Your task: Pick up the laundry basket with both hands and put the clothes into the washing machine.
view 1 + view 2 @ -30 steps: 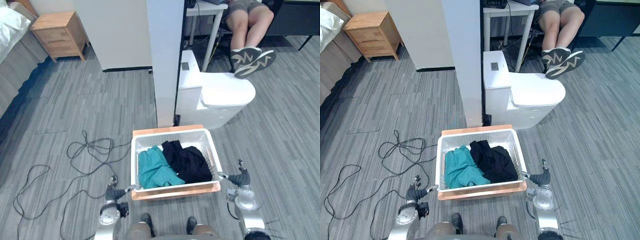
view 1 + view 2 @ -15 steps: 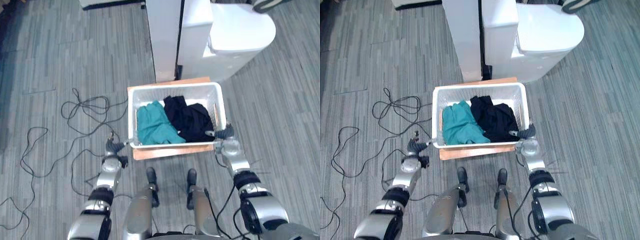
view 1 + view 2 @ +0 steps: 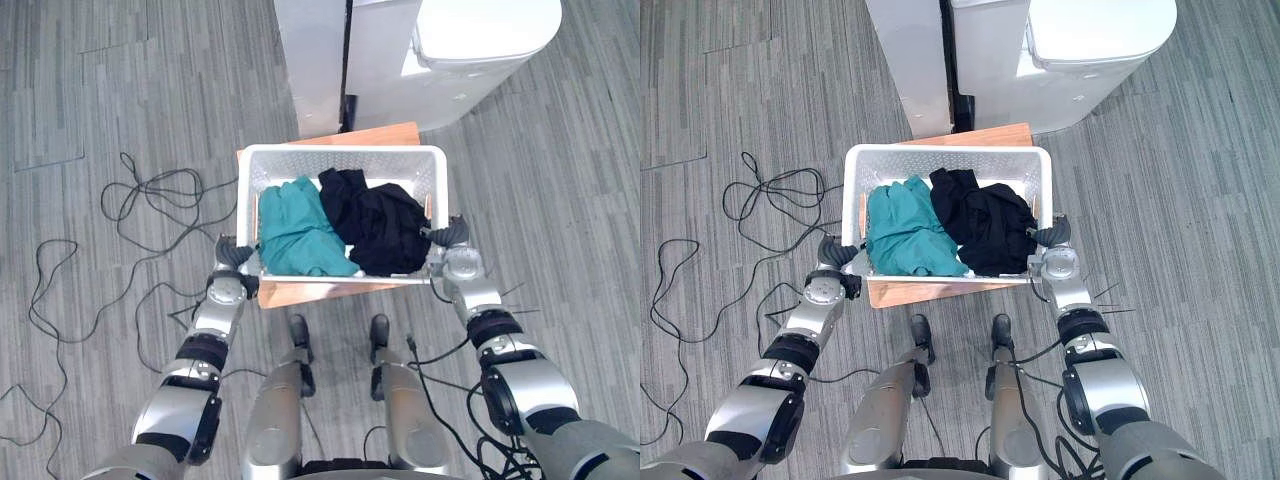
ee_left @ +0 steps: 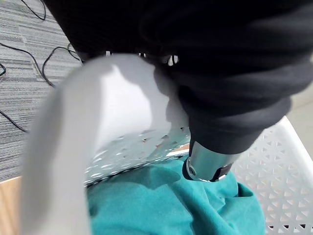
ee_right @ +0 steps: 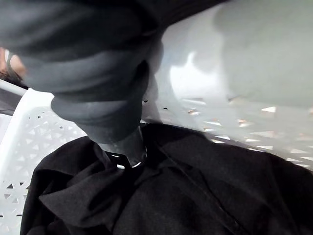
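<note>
The basket (image 3: 340, 152) is parked on a raised wooden stand, teal cloth (image 3: 300, 232) and black cloth (image 3: 380, 225) piled inside. Its side rims are clamped by the left robot hand (image 3: 230, 257) and right robot hand (image 3: 455, 240).

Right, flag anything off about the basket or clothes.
Nothing stands out. The laundry basket sits on its wooden stand, teal cloth and black cloth all inside, left hand and right hand each hooked over a side rim.

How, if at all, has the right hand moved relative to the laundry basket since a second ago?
Yes. The right hand closed onto the right wall of the laundry basket; earlier a gap separated them, now it grips the rim.
</note>
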